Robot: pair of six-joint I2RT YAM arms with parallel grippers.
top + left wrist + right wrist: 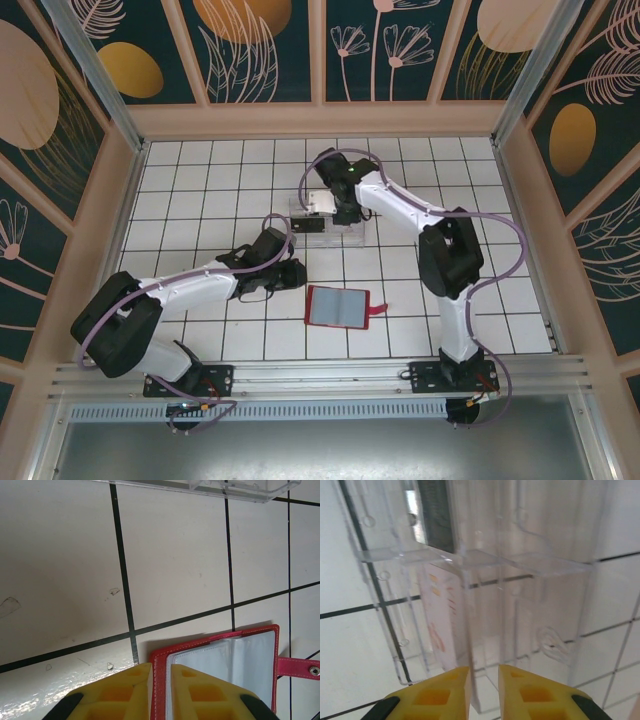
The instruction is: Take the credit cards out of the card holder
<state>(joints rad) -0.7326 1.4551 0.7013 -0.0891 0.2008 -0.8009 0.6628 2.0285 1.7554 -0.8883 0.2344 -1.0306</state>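
**While the card holder [335, 307] lies open, two credit cards [445, 615] are in the tray [352, 236]**

As the card holder lies flat on the tiled table [200, 200], its red tab [377, 312] points to the right. Beyond the holder sits the clear tray. In it are a dark card [436, 515] and a pale card with red print. The right gripper [484, 672] hangs over this tray, fingers apart, holding nothing. The left gripper [161, 672] is at the holder's far left corner, fingers a little apart. If they touch its red edge, I cannot tell.

Top camera overlooks the table [200, 190]; both wrist cameras look close, sharing the tray [530, 565]
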